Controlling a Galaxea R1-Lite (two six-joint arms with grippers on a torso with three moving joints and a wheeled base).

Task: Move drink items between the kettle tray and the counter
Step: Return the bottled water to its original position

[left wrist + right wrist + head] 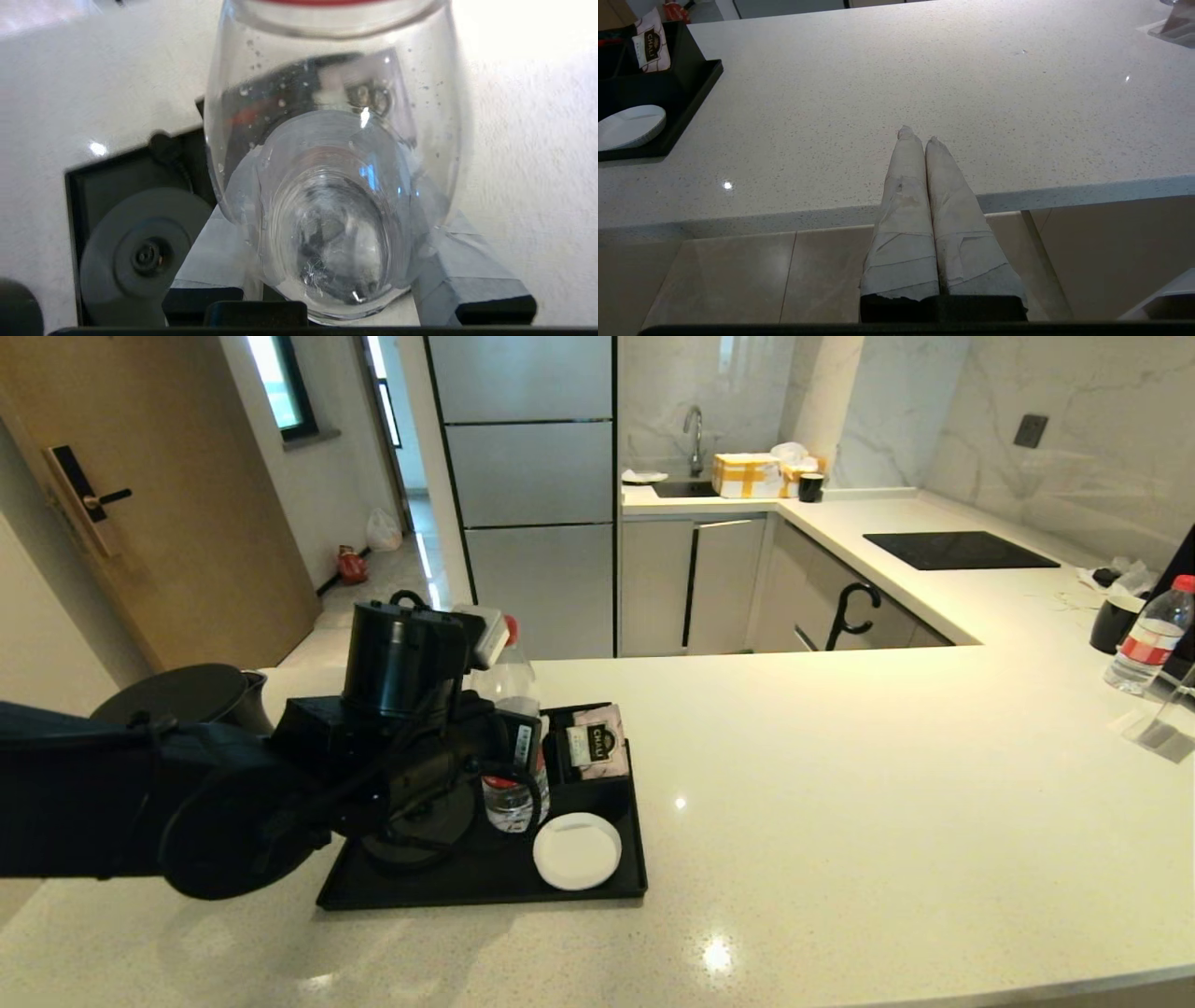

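While the left gripper (327,261) fills the lower middle of the left wrist frame, the water bottle (334,154) sits squarely between its taped grey fingers (472,275), which are half spread and clamp the clear, rounded plastic body on both sides. In the head frame, left of centre, that bottle (512,775) hangs tilted above the kettle tray (485,887), a shallow black rectangle on the glossy speckled counter (840,784). A pinkish tea sachet (597,739) stands in the tray's divided box, beside a white round coaster (577,850). At the lower middle of the right wrist frame, the right gripper (917,135) has its wrapped fingers pressed together, holding nothing.
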